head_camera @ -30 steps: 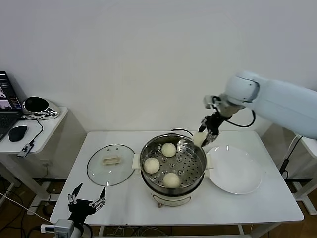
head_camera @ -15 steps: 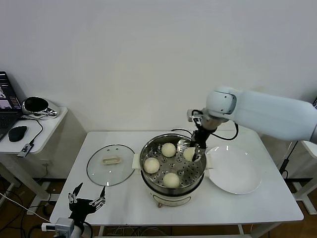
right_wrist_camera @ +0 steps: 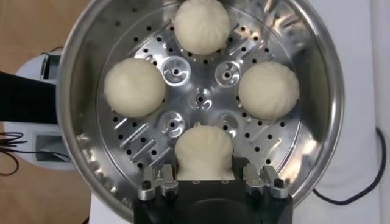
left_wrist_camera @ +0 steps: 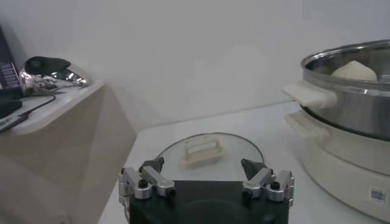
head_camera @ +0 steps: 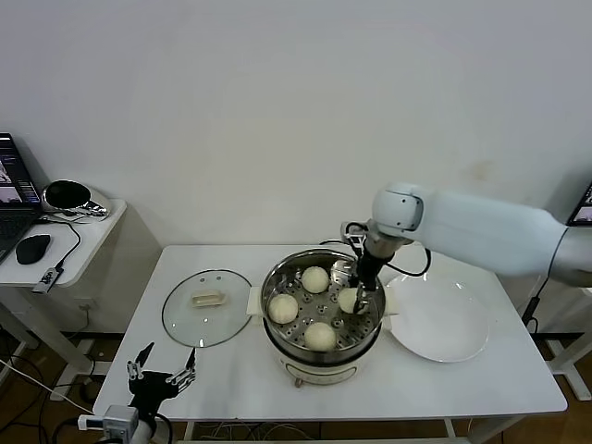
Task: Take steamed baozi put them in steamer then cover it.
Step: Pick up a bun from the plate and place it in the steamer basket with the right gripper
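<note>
In the head view, the steamer [head_camera: 323,310] stands in the middle of the white desk [head_camera: 231,370]. Three steamed baozi [head_camera: 315,279] lie free on its perforated tray. The right gripper [head_camera: 355,298] reaches down into the pot from the far right side, and its fingers pinch a fourth baozi [head_camera: 349,300] just above the tray. The glass cover [head_camera: 207,307] lies flat on the desk to the left of the steamer, handle up. A white plate [head_camera: 437,319] lies to the right, close to the pot's base. The left gripper [head_camera: 160,377] hangs low at the near left edge of the desk, its fingers spread wide.

In the left wrist view, the spread fingers [left_wrist_camera: 146,181] point toward the cover [left_wrist_camera: 206,151], with the steamer [left_wrist_camera: 350,109] beside it.

In the right wrist view, the fingers [right_wrist_camera: 159,182] press both sides of the pleated baozi [right_wrist_camera: 204,150], and the other three buns [right_wrist_camera: 134,87] sit around the tray.
</note>
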{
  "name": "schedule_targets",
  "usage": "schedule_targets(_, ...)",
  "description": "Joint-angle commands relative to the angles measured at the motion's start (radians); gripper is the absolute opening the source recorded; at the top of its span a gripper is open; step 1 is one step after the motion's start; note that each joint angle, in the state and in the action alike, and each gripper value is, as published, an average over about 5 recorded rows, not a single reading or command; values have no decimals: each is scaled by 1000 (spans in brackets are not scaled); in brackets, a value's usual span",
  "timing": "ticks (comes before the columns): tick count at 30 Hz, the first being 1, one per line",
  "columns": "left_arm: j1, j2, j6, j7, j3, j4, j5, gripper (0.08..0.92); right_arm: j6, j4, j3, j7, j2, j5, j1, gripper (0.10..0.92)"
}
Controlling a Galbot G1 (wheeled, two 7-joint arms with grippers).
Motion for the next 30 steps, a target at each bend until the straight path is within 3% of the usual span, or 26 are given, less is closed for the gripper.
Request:
schedule_targets(1,0,-1,1,0,2,3,-1,823,-9,-4,25,14,12,-32,-48,552)
schedule_targets(6,3,2,0,2,-2,5,-3,823,4,-5,25,22,11,-49,-39,583)
schedule_targets(14,0,1,1,2,-8,-1,-9,823,21,33,51,-2,-48,-33,52,791)
schedule_targets(20,-14,2,13,14,-9,-3,-33,823,26,94,233,12,-184,1,54,822)
schedule_targets(23,-35,12,27,3,-6,8,-69,823,40,131,380,95,-272,46,-5,823)
schedule_targets(30,-123,68,22,-83,29,93,-127,823,192,197,615,531,-420,251,-184,823)
